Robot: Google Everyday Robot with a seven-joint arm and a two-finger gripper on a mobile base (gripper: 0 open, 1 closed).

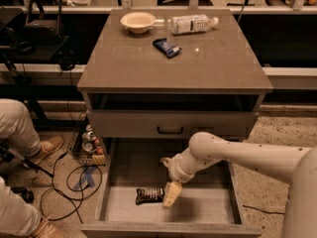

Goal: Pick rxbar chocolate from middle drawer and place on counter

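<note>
The rxbar chocolate [149, 195], in a dark wrapper, lies flat on the floor of the open middle drawer [203, 209], left of centre. My gripper [171, 194] reaches down into the drawer on the pale arm from the right. Its tip is right beside the bar's right end, touching or nearly so. The counter [198, 71] is the wide grey-brown top above the drawers.
On the counter stand a pale bowl [138, 21], a lying clear bottle [190, 24] and a blue-wrapped bar [167, 47]. A shut drawer front with a black handle [170, 130] sits above the open drawer. A person's legs [20, 133] and cables [74, 182] are at the left.
</note>
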